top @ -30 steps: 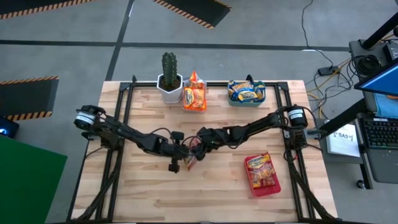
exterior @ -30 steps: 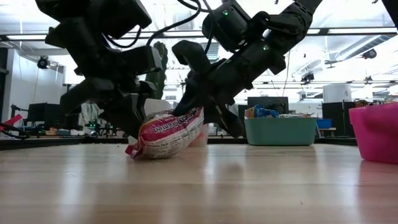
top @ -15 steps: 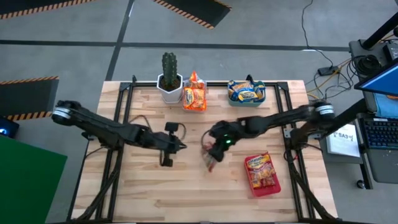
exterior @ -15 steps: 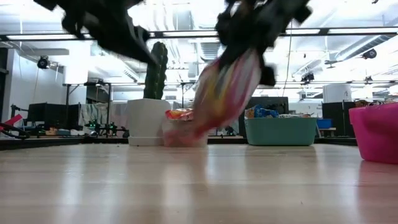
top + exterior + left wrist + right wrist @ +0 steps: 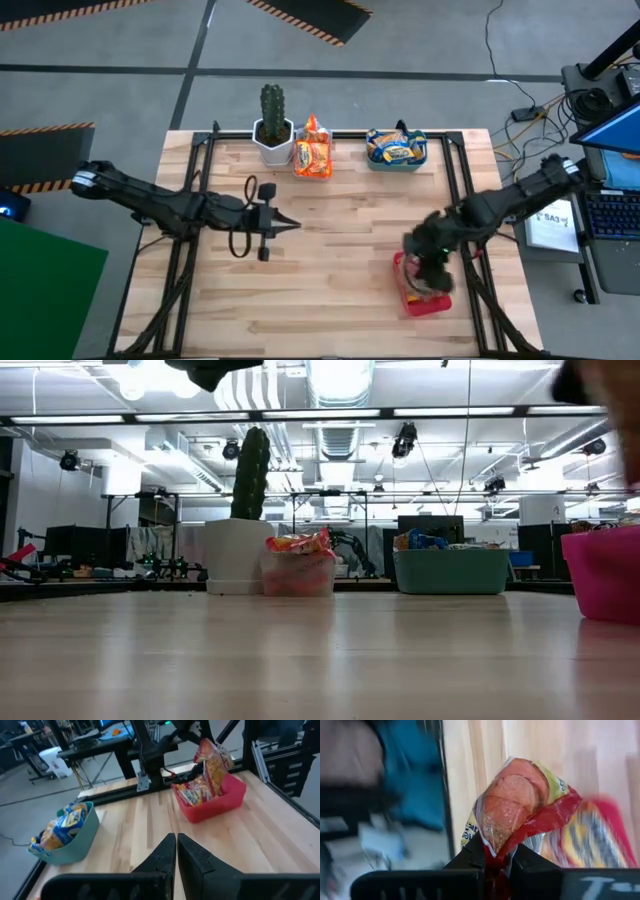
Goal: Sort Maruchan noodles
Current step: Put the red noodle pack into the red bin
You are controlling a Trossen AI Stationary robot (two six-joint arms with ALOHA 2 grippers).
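Observation:
My right gripper (image 5: 428, 266) hovers over the red tray (image 5: 441, 304) at the table's near right, shut on a red and pink Maruchan noodle packet (image 5: 512, 807). In the left wrist view that packet (image 5: 213, 764) stands on end over the tray (image 5: 235, 795), which holds more red packets. My left gripper (image 5: 289, 225) is shut on nothing, raised above the table's middle left and pointing toward the right edge. Orange packets (image 5: 312, 156) sit in a clear container and blue-and-yellow packets (image 5: 393, 147) fill the teal bin (image 5: 84, 840), both at the far edge. My right gripper pinches one crumpled end of the packet (image 5: 496, 851) between its two fingers, slanting down from above. The rest of the packet sticks out past the fingertips over the red tray. Whether its free end touches the packets in the tray, I cannot tell.
A potted cactus (image 5: 272, 125) stands at the far edge, left of the orange packets. Black frame rails (image 5: 200, 180) run along the table's left and right sides. Bare wood lies between the two arms (image 5: 350, 270).
My right gripper has lifted the packet off the table's middle and swung it quickly toward the right and near edges, ending over the red tray. My left gripper, which was down at the packet, has risen, staying shut.

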